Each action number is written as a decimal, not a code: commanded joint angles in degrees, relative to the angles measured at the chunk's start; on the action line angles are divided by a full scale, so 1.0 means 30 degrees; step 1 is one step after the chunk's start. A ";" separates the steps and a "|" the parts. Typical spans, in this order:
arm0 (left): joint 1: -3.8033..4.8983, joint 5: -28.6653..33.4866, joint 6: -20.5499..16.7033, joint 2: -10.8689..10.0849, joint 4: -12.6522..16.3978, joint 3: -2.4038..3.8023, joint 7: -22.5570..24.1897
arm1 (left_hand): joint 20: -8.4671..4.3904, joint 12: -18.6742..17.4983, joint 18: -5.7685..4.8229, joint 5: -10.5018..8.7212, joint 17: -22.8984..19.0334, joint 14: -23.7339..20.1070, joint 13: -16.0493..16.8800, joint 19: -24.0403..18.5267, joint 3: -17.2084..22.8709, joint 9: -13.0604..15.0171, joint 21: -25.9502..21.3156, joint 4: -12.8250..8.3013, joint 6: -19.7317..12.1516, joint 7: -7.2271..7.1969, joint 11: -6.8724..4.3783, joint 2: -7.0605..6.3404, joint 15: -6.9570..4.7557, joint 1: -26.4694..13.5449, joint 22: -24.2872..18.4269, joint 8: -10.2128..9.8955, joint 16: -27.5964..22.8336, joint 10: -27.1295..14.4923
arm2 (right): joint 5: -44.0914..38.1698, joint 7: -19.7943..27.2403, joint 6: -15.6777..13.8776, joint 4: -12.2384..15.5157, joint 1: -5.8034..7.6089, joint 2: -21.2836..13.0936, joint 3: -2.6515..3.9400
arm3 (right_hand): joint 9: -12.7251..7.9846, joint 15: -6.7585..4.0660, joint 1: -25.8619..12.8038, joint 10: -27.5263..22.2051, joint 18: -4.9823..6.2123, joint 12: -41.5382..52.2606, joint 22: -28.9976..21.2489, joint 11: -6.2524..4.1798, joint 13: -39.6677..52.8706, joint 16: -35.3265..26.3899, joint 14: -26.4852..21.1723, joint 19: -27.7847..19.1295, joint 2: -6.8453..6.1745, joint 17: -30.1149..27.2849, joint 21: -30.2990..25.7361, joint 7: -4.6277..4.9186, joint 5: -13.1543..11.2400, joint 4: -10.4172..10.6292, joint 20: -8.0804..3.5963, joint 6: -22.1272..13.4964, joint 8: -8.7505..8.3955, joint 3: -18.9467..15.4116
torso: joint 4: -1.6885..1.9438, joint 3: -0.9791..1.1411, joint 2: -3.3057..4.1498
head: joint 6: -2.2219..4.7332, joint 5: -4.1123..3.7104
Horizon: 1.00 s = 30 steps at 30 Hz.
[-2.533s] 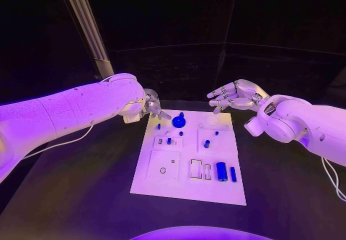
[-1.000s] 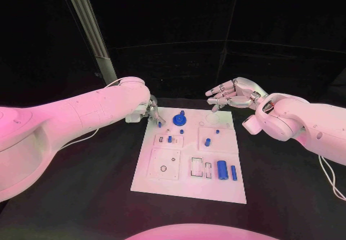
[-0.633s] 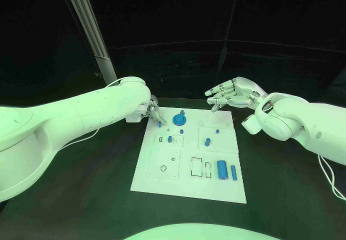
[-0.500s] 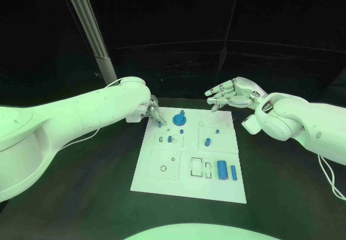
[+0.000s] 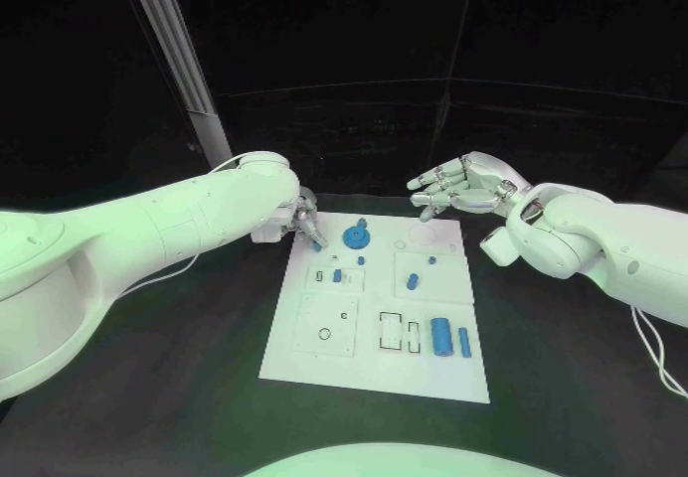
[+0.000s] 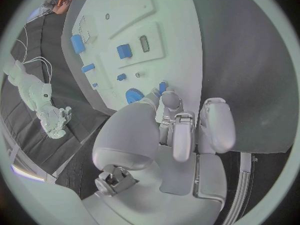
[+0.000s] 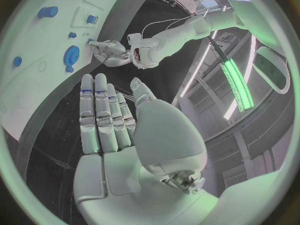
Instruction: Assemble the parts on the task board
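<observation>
The white task board [image 5: 323, 373] lies mid-table. My left hand [image 5: 298, 219] is at the board's far-left corner, where its thumb and a fingertip pinch a small blue peg [image 5: 315, 244] [image 6: 162, 87] standing at the board's surface. A blue gear [image 5: 356, 237] [image 6: 133, 95] [image 7: 72, 55] sits just right of it. My right hand [image 5: 459, 189] [image 7: 106, 115] hovers over the far-right corner, fingers loosely curled, holding nothing. Two blue cylinders [image 5: 440, 338] lie at the near right, and several small blue pieces [image 5: 412, 281] stand mid-board.
The board [image 6: 128, 10] [image 7: 25, 100] is surrounded by black table [image 5: 158, 378]. A pale upright post [image 5: 179, 70] stands behind my left arm, and a thin cable [image 5: 151, 278] hangs beneath that arm.
My left arm has swung in and its fingers have come down onto the small blue peg. The right hand has hardly moved, and the parts on the board lie as before.
</observation>
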 commanded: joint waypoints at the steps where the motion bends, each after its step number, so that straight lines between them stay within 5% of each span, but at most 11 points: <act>1: 0.0019 -0.0050 -0.0383 -0.0136 0.0285 -0.0007 0.0436 | -0.0138 -0.0011 0.0249 0.0040 0.5031 0.2056 0.0038 0.0018 0.1180 0.0038 0.0049 -0.0600 0.0038 -0.0123 -0.0084 0.0005 -0.0065 0.0388 0.0029 0.0222 0.0060 0.0179 | 0.0092 0.0165 0.0192 -0.0012 0.0036 0.0004 0.0010 | -0.0012 0.0179 -0.0234 -0.0173 0.0222 0.0064 -0.0036 0.0049 -0.0029 -0.0085 -0.0042 0.0063 0.0074 -0.0050 -0.0158 0.0064 0.0076 0.0136 0.0124 -0.0112 0.0007 0.0095 | 0.0023 0.0000 -0.0011 | -0.0030 -0.0021; 13: 0.0236 0.0370 -0.3440 -0.2412 0.3935 0.0006 -0.0164 | -0.0138 0.0044 0.0247 0.0010 0.5031 0.2056 0.0015 0.0059 0.4389 0.0181 0.0015 -0.0753 0.0032 -0.0175 -0.0125 -0.1402 -0.0074 -0.0831 0.0123 0.0841 0.0060 0.0606 | 0.0092 0.0117 0.0259 -0.0115 0.0036 -0.0063 0.0008 | -0.0011 0.0195 -0.0373 -0.0202 0.0224 0.0086 -0.0057 0.0061 -0.0025 -0.0087 -0.0047 0.0069 0.0103 -0.0069 -0.0212 0.0069 0.0017 0.0236 0.0144 -0.0131 0.0011 0.0072 | 0.0077 0.0009 -0.0022 | -0.0054 0.0033; 20: 0.0307 0.0389 -0.4791 -0.4255 0.6980 -0.0005 -0.0519 | -0.0162 0.0079 0.0232 0.0004 0.5031 0.2056 0.0044 0.0103 0.5239 0.0211 0.0051 -0.0955 0.0113 -0.0247 -0.0188 -0.2041 -0.0112 -0.1017 0.0211 0.1024 0.0060 0.0799 | 0.0092 0.0109 0.0260 -0.0173 0.0036 -0.0085 0.0006 | -0.0011 0.0196 -0.0378 -0.0210 0.0224 0.0088 -0.0060 0.0060 -0.0025 -0.0089 -0.0051 0.0069 0.0106 -0.0073 -0.0221 0.0068 0.0022 0.0241 0.0146 -0.0137 0.0010 0.0074 | 0.0018 0.0000 0.0000 | -0.0027 0.0110; 30: 0.0093 -0.0380 -0.6061 -0.5599 0.9348 -0.0124 -0.0266 | -0.0200 0.0159 0.0217 -0.0002 0.5031 0.2056 0.0162 0.0153 0.5932 0.0192 0.0098 -0.1087 0.0215 -0.0300 -0.0242 -0.2511 -0.0152 -0.1134 0.0304 0.1117 0.0060 0.1060 | 0.0092 0.0140 0.0251 -0.0247 0.0033 -0.0086 0.0004 | -0.0012 0.0197 -0.0384 -0.0215 0.0225 0.0089 -0.0062 0.0061 -0.0025 -0.0089 -0.0053 0.0069 0.0108 -0.0076 -0.0227 0.0067 0.0025 0.0246 0.0148 -0.0140 0.0010 0.0075 | 0.0032 -0.0011 -0.0003 | -0.0072 0.0214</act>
